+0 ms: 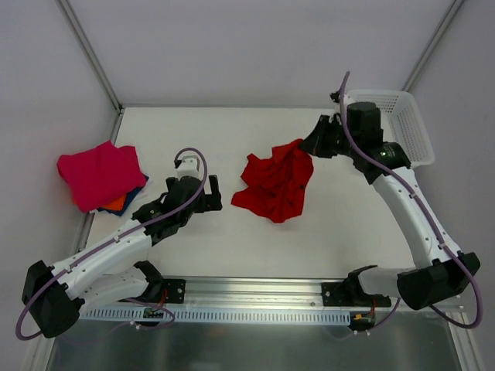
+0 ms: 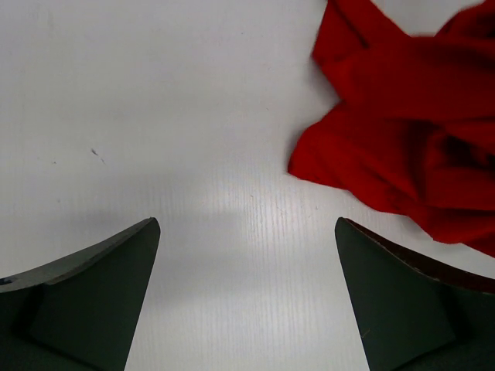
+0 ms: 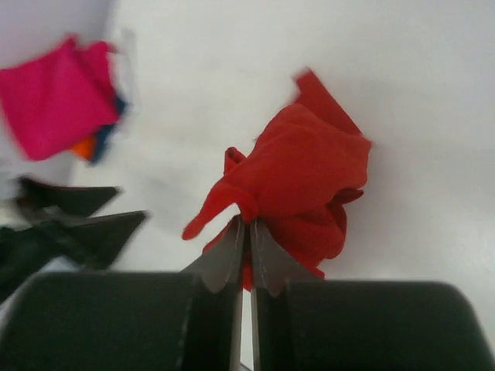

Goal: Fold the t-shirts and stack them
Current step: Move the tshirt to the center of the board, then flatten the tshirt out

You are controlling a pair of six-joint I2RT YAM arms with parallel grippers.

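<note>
Shirts counted: four. One red t-shirt [image 1: 274, 182], crumpled in a loose heap near the middle of the table [image 1: 232, 131], one corner drawn up toward the back right. Three more in a single pile well to the left of the red t-shirt, close to the table's left edge. One magenta t-shirt [image 1: 99, 174] on top, lying flat. One orange t-shirt [image 1: 116, 204] and one dark blue t-shirt [image 1: 138, 190] underneath, only slivers showing at the pile's near side.

Grippers counted: two. At the raised corner of the red t-shirt, right gripper [image 1: 304, 146], jaws pinched nearly together on a fold of the red cloth. Same grip in the right wrist view, cloth bunched up at the fingertips [image 3: 232, 247]. Just left of the red t-shirt, left gripper [image 1: 215, 193], low over bare table, jaws spread wide, nothing between them, clear of the cloth. In the left wrist view, nearest red edge ahead and to the right of the fingers [image 2: 100, 270].

Baskets counted: one. White mesh basket [image 1: 414, 127] behind and to the right of the red t-shirt, at the table's far right corner, just beyond the right gripper.
</note>
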